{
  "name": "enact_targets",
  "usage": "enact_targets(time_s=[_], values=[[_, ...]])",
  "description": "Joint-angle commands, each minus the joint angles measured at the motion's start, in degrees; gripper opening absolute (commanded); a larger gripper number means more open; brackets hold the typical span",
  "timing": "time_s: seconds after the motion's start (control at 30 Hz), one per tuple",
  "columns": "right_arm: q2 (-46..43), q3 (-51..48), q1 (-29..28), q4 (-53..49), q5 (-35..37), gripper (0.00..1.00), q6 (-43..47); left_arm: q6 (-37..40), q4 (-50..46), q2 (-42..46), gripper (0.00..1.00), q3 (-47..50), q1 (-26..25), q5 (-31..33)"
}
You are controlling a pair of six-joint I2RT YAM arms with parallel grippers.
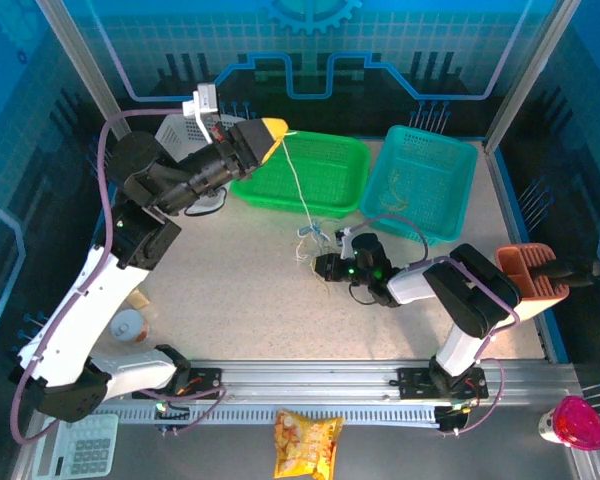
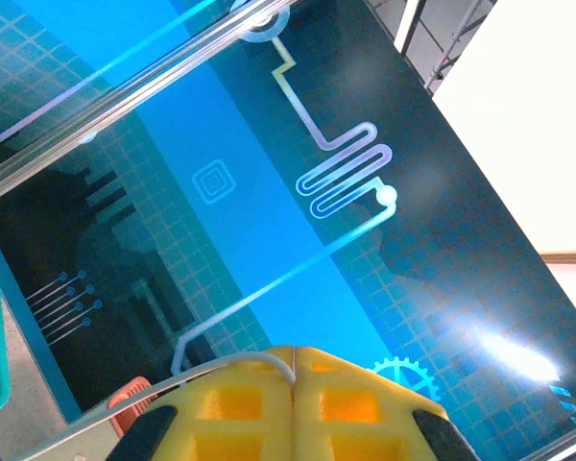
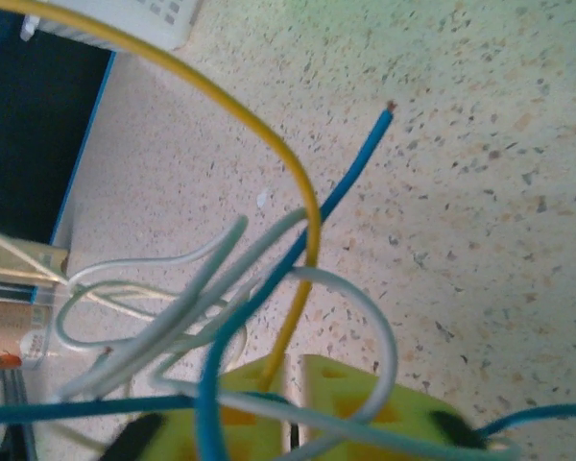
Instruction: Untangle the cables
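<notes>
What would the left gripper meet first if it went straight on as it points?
Likely the blue wall panel. The left gripper, shut on a thin cable, is raised and its wrist view looks straight at that panel; it seems to pass above the green basket, though depth is unclear.

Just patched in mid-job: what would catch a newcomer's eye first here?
A thin white cable runs stretched from the raised left gripper, past the green basket, down to the tangled cables at mid-table. The right gripper lies low at that clump, a yellow cable pinched between its fingers.
</notes>
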State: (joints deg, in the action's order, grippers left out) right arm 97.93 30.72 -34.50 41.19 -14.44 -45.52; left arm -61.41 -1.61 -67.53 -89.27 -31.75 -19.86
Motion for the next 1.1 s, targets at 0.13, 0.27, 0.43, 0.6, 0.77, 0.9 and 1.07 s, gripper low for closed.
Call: enact_targets(time_s=[0.13, 0.27, 0.43, 0.6, 0.77, 0.9, 1.07], values=[[-7.9, 1.49, -1.79, -9.7, -0.47, 0.47, 3.45, -1.29, 3.47, 2.05, 0.0, 10.24, 0.48, -1.45], [-14.29, 4.15, -2.03, -18.56, 0.37, 0.58, 7.8, -2.54, 5.31, 3.97, 0.0, 18.19, 0.52, -0.41], [-20.4, 6.87, -2.05, -28.1, 1.36, 0.61, 12.37, -3.0, 6.48, 5.06, 0.0, 23.08, 0.46, 0.43], [-23.55, 8.54, -2.18, -31.8, 1.72, 0.63, 14.69, -3.02, 6.77, 5.3, 0.0, 23.3, 0.5, 0.36], [-25.05, 10.36, -4.13, -33.4, 2.95, 0.64, 17.76, -3.67, 7.67, 5.16, 0.0, 22.67, 0.52, 0.17], [-24.52, 12.1, -7.07, -33.3, 5.0, 0.66, 20.81, -4.57, 8.66, 4.86, 0.0, 21.96, 0.47, -0.31], [-20.78, 13.73, -9.68, -30.2, 5.46, 0.67, 22.05, -4.97, 9.21, 4.51, 0.0, 21.29, 0.37, -0.45]])
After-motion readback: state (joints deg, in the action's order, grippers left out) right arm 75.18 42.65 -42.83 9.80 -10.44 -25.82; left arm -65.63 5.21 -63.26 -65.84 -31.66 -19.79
